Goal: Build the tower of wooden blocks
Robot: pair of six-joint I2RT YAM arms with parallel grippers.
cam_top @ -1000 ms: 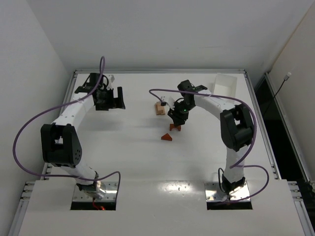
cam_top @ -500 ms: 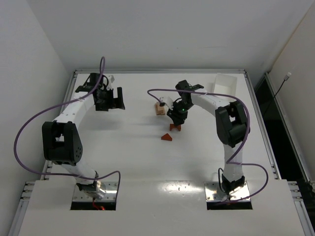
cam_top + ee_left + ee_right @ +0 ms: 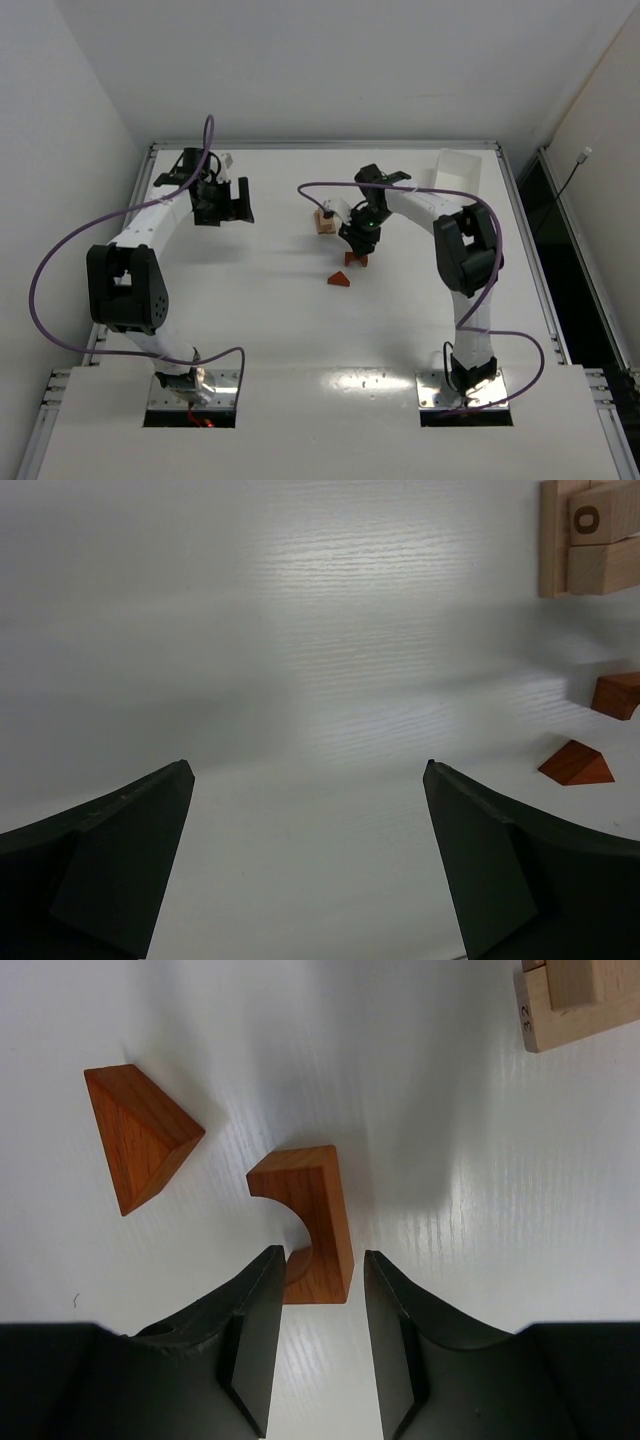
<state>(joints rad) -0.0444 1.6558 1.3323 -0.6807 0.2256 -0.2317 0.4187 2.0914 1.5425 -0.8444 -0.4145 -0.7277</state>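
The right pincer straddles the near end of an arch block lying on the tabletop. One finger touches the block, but I cannot tell whether the pincer is clenched on it. A wedge lies just ahead to its left, and the tower, tan blocks, sits farther ahead to its right. The left pincer is released, jaws wide, with the tower far ahead to its right.

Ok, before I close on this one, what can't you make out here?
- Right wrist: whether the right claw touches the arched block; its fingers hide the sides.
- Right wrist: tan stack, cut off by the top edge.
- Top external: arched block, partly under the claw and too small.
- Left wrist: tan stack, cut off at the top right corner.
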